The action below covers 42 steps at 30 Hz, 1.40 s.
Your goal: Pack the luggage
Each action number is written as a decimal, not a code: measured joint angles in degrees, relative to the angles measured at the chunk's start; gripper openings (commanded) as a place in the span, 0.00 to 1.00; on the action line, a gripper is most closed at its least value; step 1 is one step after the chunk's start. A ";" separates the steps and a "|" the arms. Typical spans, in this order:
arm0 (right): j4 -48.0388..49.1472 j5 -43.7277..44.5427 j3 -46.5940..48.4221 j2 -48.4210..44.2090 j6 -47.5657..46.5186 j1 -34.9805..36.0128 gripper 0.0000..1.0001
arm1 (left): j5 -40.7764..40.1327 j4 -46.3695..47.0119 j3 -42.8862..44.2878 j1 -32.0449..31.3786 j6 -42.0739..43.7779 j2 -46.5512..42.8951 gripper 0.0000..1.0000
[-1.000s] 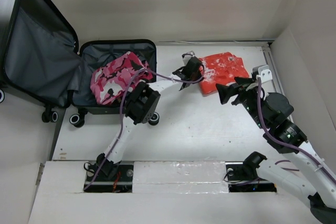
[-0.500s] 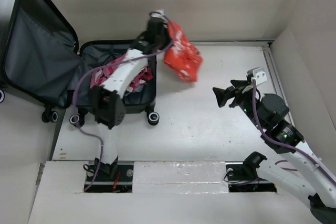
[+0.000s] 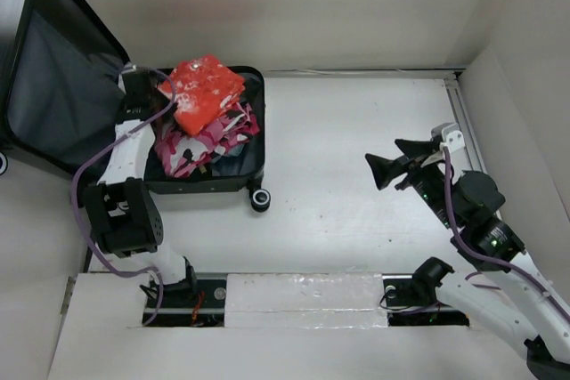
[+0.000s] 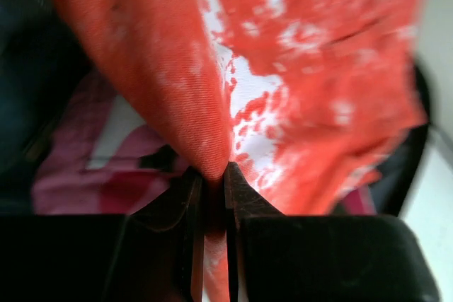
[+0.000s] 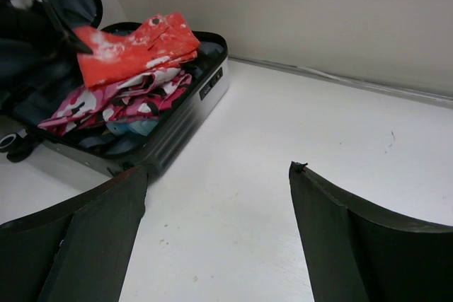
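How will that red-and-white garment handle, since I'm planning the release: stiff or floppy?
Probably floppy: pinched at one fold by the left gripper, the red-and-white garment drapes and creases around the grip. Likely light, since a small pinch carries it. Released, it would probably slump onto the pink camouflage clothing in the luggage, perhaps unfolding.

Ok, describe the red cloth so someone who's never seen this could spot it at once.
Look at the open suitcase on the left. Atop the clothes heaped in its flat half sits the red cloth, one edge pinched by the left gripper. It is orange-red with white flecks, while most of what's under it is pink camouflage.
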 measured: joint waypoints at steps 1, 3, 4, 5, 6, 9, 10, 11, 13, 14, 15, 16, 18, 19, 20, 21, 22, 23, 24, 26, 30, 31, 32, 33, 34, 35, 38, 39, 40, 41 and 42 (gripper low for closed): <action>-0.04 -0.02 -0.11 -0.48 0.00 0.00 0.86 | -0.28 -0.31 -2.34 0.42 -0.33 -0.04 0.00; -0.02 -0.07 -0.17 -1.29 0.00 0.00 0.86 | -1.22 -0.44 -5.27 0.87 -0.83 -0.04 0.00; -0.07 -0.13 -0.20 -1.79 0.00 0.00 0.86 | -1.42 -0.46 -5.92 0.92 -1.22 -0.13 0.00; -0.09 -0.17 -0.20 -2.23 0.00 0.00 0.86 | -1.55 -0.22 -6.43 0.92 -1.70 -0.44 0.00; -0.04 -0.20 -0.20 -2.60 0.00 0.00 0.86 | -1.57 0.26 -7.10 0.87 -2.08 -1.07 0.00; -0.07 -0.24 -0.20 -3.04 0.00 0.00 0.86 | -1.66 0.52 -10.27 0.68 -3.32 -5.05 0.00; -0.09 -0.26 -0.20 -3.02 0.00 0.00 0.86 | -1.60 0.26 -11.21 0.52 -3.56 -6.84 0.00; -0.11 -0.42 -0.20 -2.97 0.00 0.00 0.86 | -1.55 -0.09 -12.39 0.35 -3.82 -9.09 0.00; -0.11 -0.63 -0.20 -2.99 0.02 0.00 0.86 | -1.44 -1.77 -13.92 0.04 -3.98 -14.16 0.00; -0.11 -0.79 -0.20 -2.99 0.04 0.00 0.86 | -1.36 -2.73 -14.12 -0.15 -4.00 -16.81 0.00; -0.11 -1.03 -0.20 -2.99 0.04 0.00 0.86 | -1.22 -3.39 -14.16 -0.26 -4.00 -19.19 0.01; -0.11 -1.31 -0.20 -2.99 0.07 0.00 0.86 | -1.01 -3.87 -14.16 -0.26 -4.00 -21.40 0.05; -0.11 -1.95 -0.20 -2.99 0.20 0.00 0.86 | -0.57 -4.50 -14.14 -0.26 -3.76 -24.26 0.18; -0.11 -2.19 -0.20 -2.99 0.22 0.00 0.86 | -0.24 -4.96 -14.05 -0.24 -3.65 -24.92 0.29; -0.11 -2.43 -0.20 -3.02 0.26 0.00 0.86 | 0.17 -5.11 -14.05 -0.17 -3.43 -25.07 0.33; -0.11 -2.60 -0.20 -3.02 0.33 0.00 0.86 | 0.44 -5.05 -14.38 -0.15 -3.26 -24.87 0.37; -0.13 -2.73 -0.20 -3.04 0.44 0.00 0.86 | 0.74 -4.61 -15.30 -0.15 -3.15 -24.61 0.41; -0.17 -2.89 -0.20 -3.13 0.46 0.00 0.86 | 1.11 -4.13 -16.81 -0.13 -3.10 -24.35 0.43; -0.35 -2.99 -0.20 -3.30 0.48 0.00 0.86 | 1.60 -3.54 -18.86 -0.11 -3.13 -24.28 0.43; -0.55 -2.99 -0.20 -3.72 0.55 0.00 0.86 | 2.84 -2.95 -23.82 -0.11 -3.30 -24.28 0.44; -0.68 -2.99 -0.20 -4.52 0.68 0.00 0.86 | 3.74 -3.41 -29.94 -0.79 -4.33 -24.20 0.44; -0.68 -3.02 -0.20 -4.55 0.68 0.00 0.86 | 3.45 -3.41 -30.21 -1.27 -4.52 -24.39 0.43; -0.70 -3.02 -0.20 -4.55 0.68 0.00 0.86 | 2.93 -3.41 -30.25 -1.68 -4.70 -24.85 0.43; -0.79 -2.99 -0.20 -4.52 0.68 0.00 0.86 | 2.27 -3.39 -30.27 -2.05 -4.72 -25.75 0.41; -0.94 -2.99 -0.20 -4.52 0.66 0.00 0.86 | 1.44 -3.41 -30.27 -2.34 -4.81 -26.99 0.40; -0.96 -3.02 -0.20 -4.52 0.66 0.00 0.86 | 0.55 -3.56 -30.25 -2.51 -4.96 -28.50 0.40; -0.98 -3.02 -0.20 -4.52 0.66 0.00 0.86 | -4.90 -5.46 -30.27 -2.93 -5.79 -36.09 0.40; -0.98 -2.99 -0.22 -4.59 0.61 0.00 0.86 | -6.91 -5.77 -30.27 -3.04 -5.97 -39.52 0.41; -0.98 -3.02 -0.31 -4.68 0.61 0.00 0.86 | -8.83 -5.70 -30.23 -3.08 -5.99 -42.77 0.41; -0.94 -2.99 -0.50 -4.76 0.52 0.00 0.86 | -11.08 -5.75 -29.79 -3.17 -6.01 -46.27 0.41; -0.96 -2.99 -0.68 -4.81 0.39 0.00 0.86 | -13.33 -6.21 -28.79 -3.17 -6.05 -49.05 0.41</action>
